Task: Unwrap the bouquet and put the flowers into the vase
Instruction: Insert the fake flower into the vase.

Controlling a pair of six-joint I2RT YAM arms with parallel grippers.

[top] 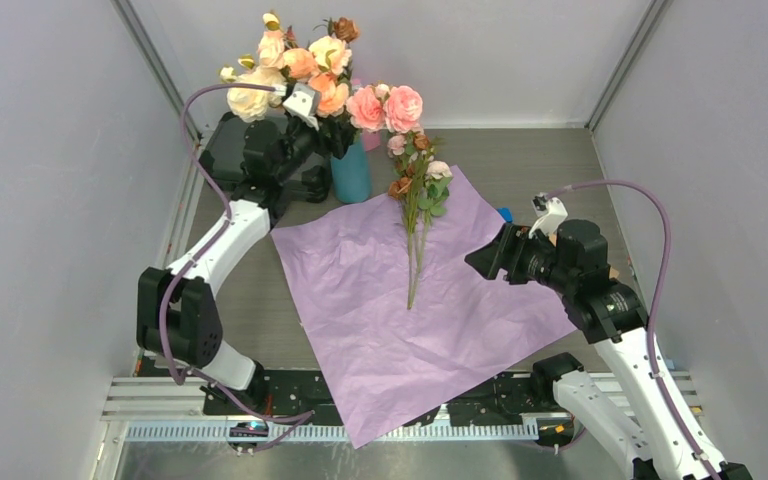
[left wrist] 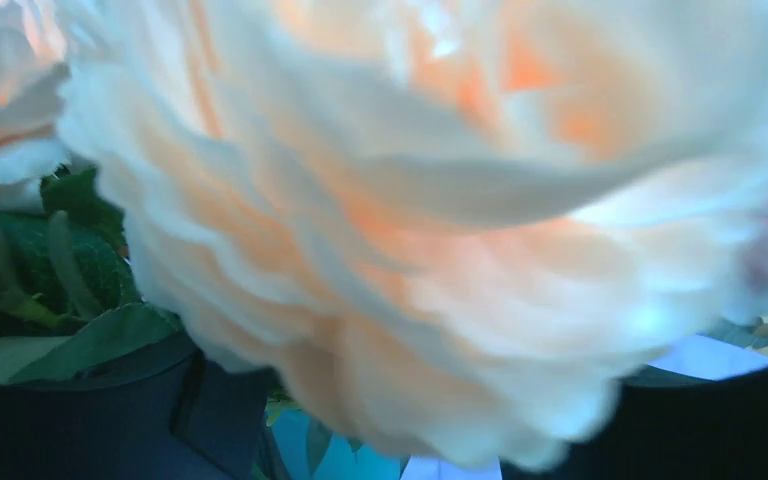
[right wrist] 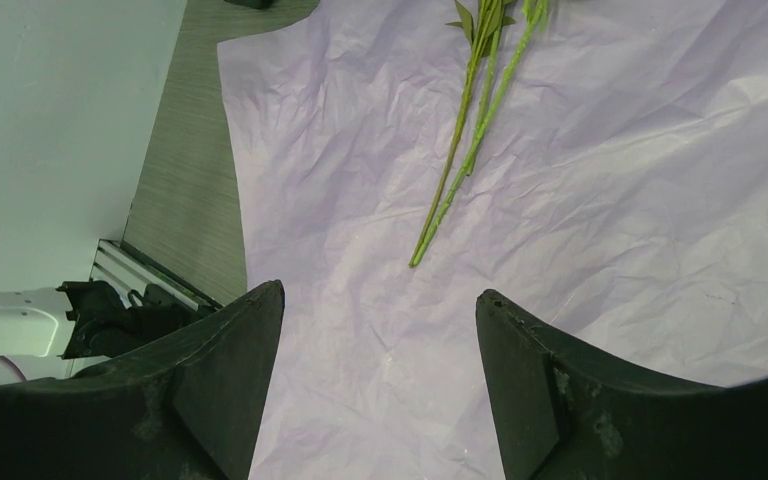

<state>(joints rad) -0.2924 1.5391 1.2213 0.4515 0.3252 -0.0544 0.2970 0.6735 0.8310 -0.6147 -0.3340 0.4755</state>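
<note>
right tool (right wrist: 378,296) spread; flowers (top: 418,190) flat on crinkled paper (top: 360,290)

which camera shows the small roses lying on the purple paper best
The top view: the small roses show whole, heads to stem ends. The right wrist view shows only their green stems. A big peach rose fills the left wrist view.

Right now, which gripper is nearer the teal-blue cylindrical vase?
Left. Left gripper sits among the peach roses just above the teal-blue vase; right gripper hovers over the lilac paper, farther off.
</note>
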